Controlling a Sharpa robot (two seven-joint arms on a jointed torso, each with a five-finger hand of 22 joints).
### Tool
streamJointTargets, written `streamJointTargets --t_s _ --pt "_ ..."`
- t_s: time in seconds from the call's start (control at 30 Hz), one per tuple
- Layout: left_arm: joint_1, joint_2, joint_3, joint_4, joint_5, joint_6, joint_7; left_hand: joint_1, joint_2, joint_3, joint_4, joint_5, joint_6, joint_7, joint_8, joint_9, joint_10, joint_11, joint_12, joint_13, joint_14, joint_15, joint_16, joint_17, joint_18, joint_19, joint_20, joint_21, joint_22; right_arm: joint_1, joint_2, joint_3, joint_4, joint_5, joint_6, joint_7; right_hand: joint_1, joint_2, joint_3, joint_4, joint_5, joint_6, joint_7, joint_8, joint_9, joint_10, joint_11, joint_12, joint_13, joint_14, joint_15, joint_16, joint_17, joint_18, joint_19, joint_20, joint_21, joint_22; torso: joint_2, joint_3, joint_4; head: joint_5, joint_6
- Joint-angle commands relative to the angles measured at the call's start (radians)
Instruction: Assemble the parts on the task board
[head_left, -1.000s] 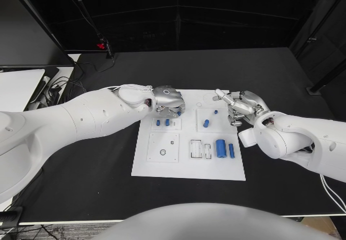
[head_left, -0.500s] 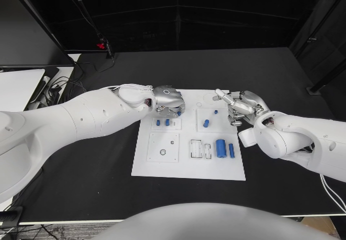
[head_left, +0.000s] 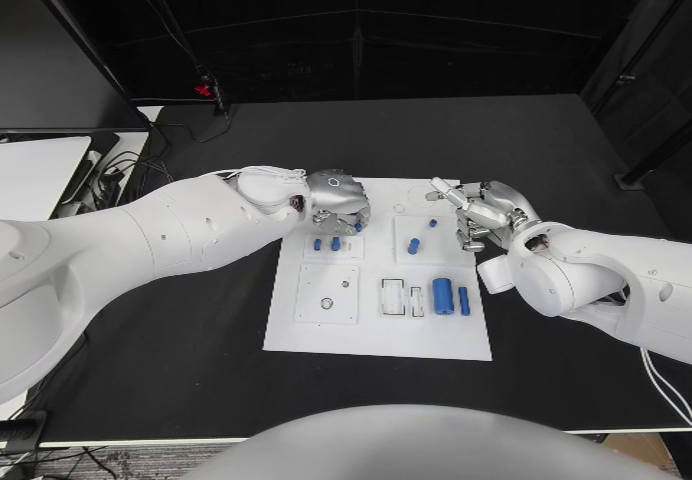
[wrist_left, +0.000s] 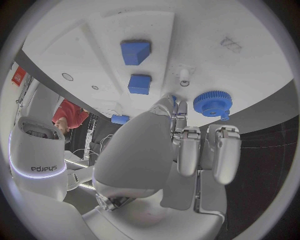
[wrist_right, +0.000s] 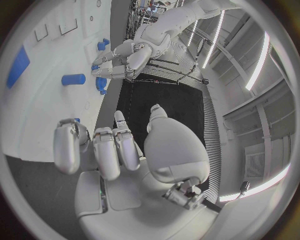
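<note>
**Seating the small blue piece in its place**

The left hand (head_left: 335, 203) hovers over the far-left corner of the task board (head_left: 378, 340), fingers curled down; in the left wrist view its fingertips (wrist_left: 177, 107) close on a small blue piece, clear of a blue gear (wrist_left: 212, 103) lying near the board's edge, just beside a small white post (wrist_left: 184, 76). Whether the piece is pinched or merely touched, I cannot tell. The right hand (head_left: 480, 217) waits at the board's right edge, fingers loosely apart, holding nothing.

Judging from this, the step is to get the small blue piece into its place. Doing it well likely means gripping the piece securely, keeping it level, centring it above its place and lowering it straight, without dragging it across the plate.

Beyond the gear, two blue blocks (wrist_left: 135, 52) stand in the near panel, another blue peg (head_left: 413, 246) lies in the neighbouring panel, and a blue cylinder (head_left: 441, 296) rests further toward the robot
</note>
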Motion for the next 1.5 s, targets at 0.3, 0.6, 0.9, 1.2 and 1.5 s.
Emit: streamJointTargets --t_s 0.3,0.6,0.9,1.2,1.5 --pt "-0.006 -0.004 -0.005 -0.006 -0.020 -0.008 0.004 -0.004 0.016 0.020 0.001 -0.003 0.031 -0.004 0.010 0.006 0.027 -0.003 -0.014 0.000 0.107 -0.010 0.001 0.263 -0.007 0.106 -0.014 0.003 0.263 0.001 -0.001 0.000 0.001 -0.001 0.003 -0.005 0.000 0.008 -0.005 0.001 0.002 -0.002 0.024 0.003 0.000 0.106 0.001 0.003 0.263 0.104 0.005 0.002 0.263 0.015 -0.006 -0.003 -0.007 0.191 0.000 0.0001 -0.0006 -0.005 0.002" --pt "0.008 -0.034 -0.005 0.032 -0.019 -0.115 0.006 -0.022 0.013 0.028 0.003 -0.006 0.029 0.000 0.001 0.002 0.035 0.002 -0.028 -0.001 0.107 -0.003 0.001 0.263 -0.007 0.106 -0.014 0.003 0.263 0.001 -0.001 0.000 -0.002 -0.001 0.001 -0.009 0.001 0.009 -0.005 0.000 0.003 -0.002 0.024 0.004 0.000 0.106 0.001 0.003 0.263 0.104 0.005 0.002 0.263 0.015 -0.007 -0.003 -0.008 0.191 -0.001 0.0010 0.0010 -0.006 0.007" --pt "0.038 -0.100 -0.005 0.123 -0.009 -0.141 -0.005 -0.043 0.005 0.032 0.004 -0.008 0.037 -0.002 -0.002 0.001 0.044 0.003 -0.040 0.000 0.107 -0.002 0.001 0.263 -0.007 0.106 -0.013 0.003 0.263 -0.002 -0.002 0.000 -0.002 -0.001 0.001 -0.011 0.001 0.009 -0.005 0.000 0.003 -0.002 0.024 0.004 0.000 0.106 0.001 0.003 0.263 0.104 0.005 0.002 0.263 0.015 -0.007 -0.003 -0.008 0.191 0.000 0.0015 0.0012 -0.001 0.007" --pt "0.045 -0.166 -0.005 0.177 -0.007 -0.132 -0.012 -0.049 0.003 0.036 0.004 -0.009 0.040 -0.003 -0.004 0.000 0.048 0.002 -0.045 0.000 0.107 -0.002 0.001 0.263 -0.007 0.106 -0.013 0.003 0.263 -0.003 -0.003 0.000 -0.001 -0.001 0.002 -0.010 0.002 0.010 -0.005 0.000 0.004 -0.002 0.024 0.005 0.000 0.106 0.001 0.003 0.263 0.104 0.004 0.002 0.263 0.016 -0.007 -0.003 -0.009 0.191 0.000 0.0010 -0.0001 0.001 0.007" --pt "0.051 -0.221 -0.005 0.217 -0.007 -0.100 -0.027 -0.053 0.000 0.039 0.004 -0.010 0.038 -0.002 -0.007 -0.002 0.051 0.004 -0.049 0.000 0.107 -0.001 0.001 0.263 -0.007 0.106 -0.012 0.003 0.263 -0.003 -0.007 0.000 -0.001 -0.001 0.001 -0.010 0.002 0.010 -0.005 0.000 0.004 -0.002 0.024 0.005 0.000 0.106 0.001 0.003 0.263 0.104 0.004 0.002 0.263 0.016 -0.007 -0.003 -0.009 0.191 0.000 -0.0003 -0.0001 0.001 0.005"
